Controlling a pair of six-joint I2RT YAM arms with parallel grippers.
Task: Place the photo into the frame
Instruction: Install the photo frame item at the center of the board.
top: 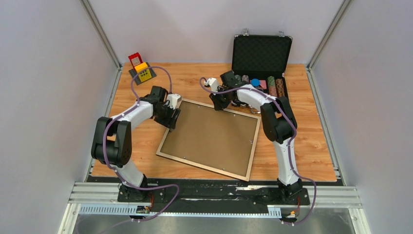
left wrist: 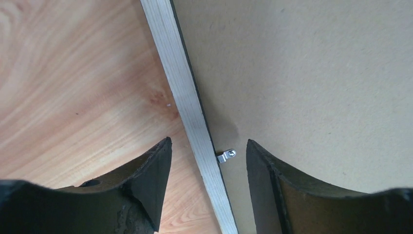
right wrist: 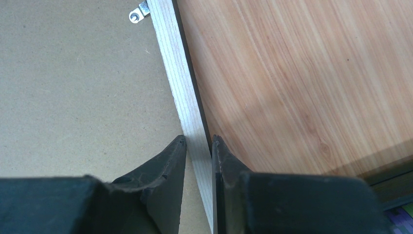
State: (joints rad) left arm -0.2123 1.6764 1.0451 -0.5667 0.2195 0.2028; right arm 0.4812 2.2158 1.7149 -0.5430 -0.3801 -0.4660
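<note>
The frame (top: 202,164) lies flat in the middle of the table, pale wood rails up, with the plain brown backing board (top: 212,136) filling it. The photo is not in view. My left gripper (top: 171,118) is open and astride the frame's left rail (left wrist: 180,83), one finger over the table, the other over the board (left wrist: 316,73), with a small metal clip (left wrist: 227,155) between them. My right gripper (top: 219,103) is at the far rail, its fingers shut on the pale rail (right wrist: 170,53). Another clip (right wrist: 139,12) shows ahead of it.
An open black chip case (top: 261,53) with stacks of chips (top: 270,85) stands at the back right, close behind my right arm. A small red and yellow object (top: 141,70) sits at the back left. Grey walls close in the table's sides.
</note>
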